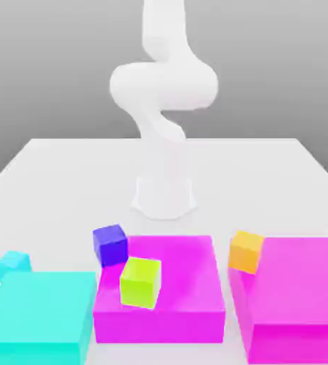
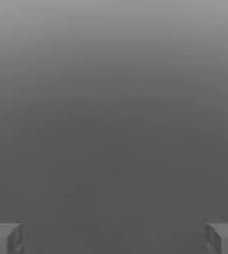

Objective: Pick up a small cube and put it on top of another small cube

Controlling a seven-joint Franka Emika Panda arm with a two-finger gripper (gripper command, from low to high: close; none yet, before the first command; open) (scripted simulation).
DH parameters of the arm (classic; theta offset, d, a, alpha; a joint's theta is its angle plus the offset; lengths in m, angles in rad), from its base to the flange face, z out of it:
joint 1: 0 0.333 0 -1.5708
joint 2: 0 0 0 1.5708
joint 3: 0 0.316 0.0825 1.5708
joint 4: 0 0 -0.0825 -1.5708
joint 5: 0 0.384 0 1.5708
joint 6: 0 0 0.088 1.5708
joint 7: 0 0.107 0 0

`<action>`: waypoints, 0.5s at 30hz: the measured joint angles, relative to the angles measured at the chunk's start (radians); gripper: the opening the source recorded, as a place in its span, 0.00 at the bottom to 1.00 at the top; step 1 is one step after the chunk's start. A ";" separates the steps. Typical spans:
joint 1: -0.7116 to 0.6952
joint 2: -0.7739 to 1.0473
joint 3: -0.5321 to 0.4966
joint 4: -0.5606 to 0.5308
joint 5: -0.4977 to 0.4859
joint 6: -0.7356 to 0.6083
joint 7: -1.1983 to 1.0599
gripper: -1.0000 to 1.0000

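Gripper [image 2: 114, 238]: released, its two fingers [image 2: 4, 239] standing wide apart at the edge of the hand view. Arm [image 1: 165, 85] rises from its base [image 1: 165, 198] at the far part of the worktop [image 1: 88, 185] and runs up out of the exterior view.

Small cyan cube [image 1: 13, 265]: at the exterior view's left, at the far edge of the large flat cyan block [image 1: 40, 306]. Its lower part is hidden behind the block; cannot tell whether the two touch.

Dark blue cube [image 1: 110, 246]: to the right of the small cyan cube, by the far left corner of the middle magenta block [image 1: 185, 274]. Contact with that block cannot be told.

Yellow-green cube [image 1: 140, 283]: seen against the top of the middle magenta block, toward its left side, nearer than the dark blue cube and just beside it in the exterior view.

Orange cube [image 1: 245, 252]: by the far left corner of the right magenta block [image 1: 299, 281], well apart from the small cyan cube. What bears it cannot be told.
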 joint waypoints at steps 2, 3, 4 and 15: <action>-0.068 0.075 0.002 -0.027 -0.012 0.038 0.087 0.50; -0.098 0.111 0.001 -0.040 -0.019 0.057 0.130 0.50; -0.127 0.146 -0.001 -0.053 -0.027 0.076 0.173 0.50; -0.401 0.532 -0.081 -0.194 -0.076 0.276 0.613 0.50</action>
